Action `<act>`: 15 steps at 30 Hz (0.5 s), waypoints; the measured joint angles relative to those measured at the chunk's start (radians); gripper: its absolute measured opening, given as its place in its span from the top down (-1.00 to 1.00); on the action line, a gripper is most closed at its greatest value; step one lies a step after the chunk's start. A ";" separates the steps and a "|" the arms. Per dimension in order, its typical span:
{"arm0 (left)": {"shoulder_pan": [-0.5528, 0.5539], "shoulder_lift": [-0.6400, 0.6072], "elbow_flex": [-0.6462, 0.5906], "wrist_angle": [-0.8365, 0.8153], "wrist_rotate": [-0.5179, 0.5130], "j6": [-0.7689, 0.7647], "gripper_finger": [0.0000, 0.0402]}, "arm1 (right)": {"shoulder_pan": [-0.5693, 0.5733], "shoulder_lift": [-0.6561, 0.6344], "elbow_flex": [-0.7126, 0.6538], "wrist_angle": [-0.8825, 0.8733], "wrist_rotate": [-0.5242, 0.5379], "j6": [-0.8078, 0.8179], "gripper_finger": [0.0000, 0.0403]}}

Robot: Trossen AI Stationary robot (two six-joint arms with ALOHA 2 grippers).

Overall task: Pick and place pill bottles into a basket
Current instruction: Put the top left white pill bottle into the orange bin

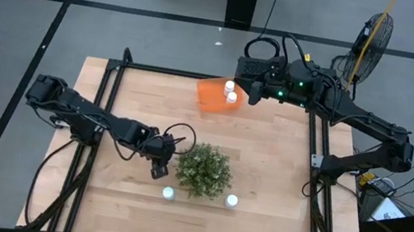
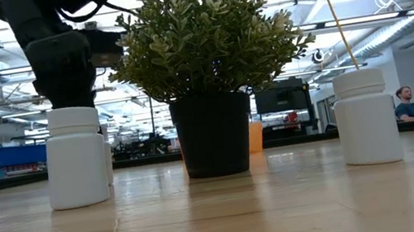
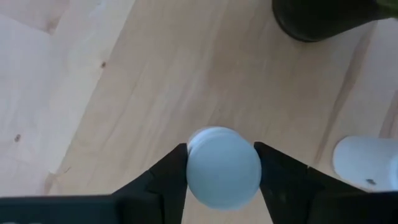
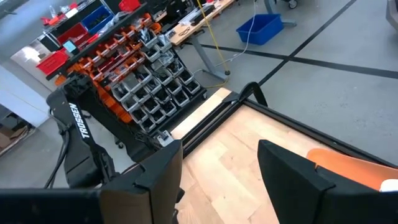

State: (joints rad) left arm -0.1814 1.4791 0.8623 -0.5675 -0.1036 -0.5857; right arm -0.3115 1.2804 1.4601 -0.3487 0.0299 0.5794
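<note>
My left gripper (image 1: 159, 167) is just left of the green plant (image 1: 204, 170), shut on a white pill bottle (image 3: 224, 167) that I see from above in the left wrist view. Two more bottles stand on the table in front of the plant (image 1: 168, 194) (image 1: 232, 202). The orange basket (image 1: 211, 98) sits at the far edge with two bottles (image 1: 229, 86) (image 1: 232, 98) in it. My right gripper (image 1: 252, 92) hovers at the basket's right side, open and empty; the basket shows in its wrist view (image 4: 348, 163). My left gripper pinches the bottle by two opposite sides just under its cap (image 3: 189, 163), one finger (image 3: 168, 174) on each side. The fingers come from above, pointing down. The bottle is upright; the low view shows only a sliver of it (image 2: 108, 159), reaching down to the table.
The plant in its dark pot (image 2: 212, 136) stands close to the right of my left gripper. Another bottle (image 3: 367, 162) stands near the held one. Black rails (image 1: 108, 109) (image 1: 316, 150) run along the table's left and right sides.
</note>
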 joint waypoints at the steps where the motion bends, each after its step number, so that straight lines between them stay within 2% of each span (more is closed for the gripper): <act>1: 0.005 -0.001 0.000 -0.010 0.000 0.000 0.07 | 0.000 0.000 0.000 0.000 0.000 0.000 0.00; 4: 0.029 -0.020 0.000 -0.070 0.001 0.001 0.06 | 0.000 0.000 0.000 -0.001 0.000 0.000 0.00; 8: 0.078 -0.079 0.000 -0.135 0.001 0.034 0.19 | 0.000 0.000 0.000 0.000 0.000 0.000 0.00; 15: 0.219 -0.226 0.015 -0.119 -0.006 0.091 0.19 | -0.001 0.000 0.000 -0.001 0.015 -0.001 0.00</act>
State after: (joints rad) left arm 0.0377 1.2531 0.8777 -0.6867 -0.1092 -0.4944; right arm -0.3122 1.2808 1.4601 -0.3494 0.0446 0.5786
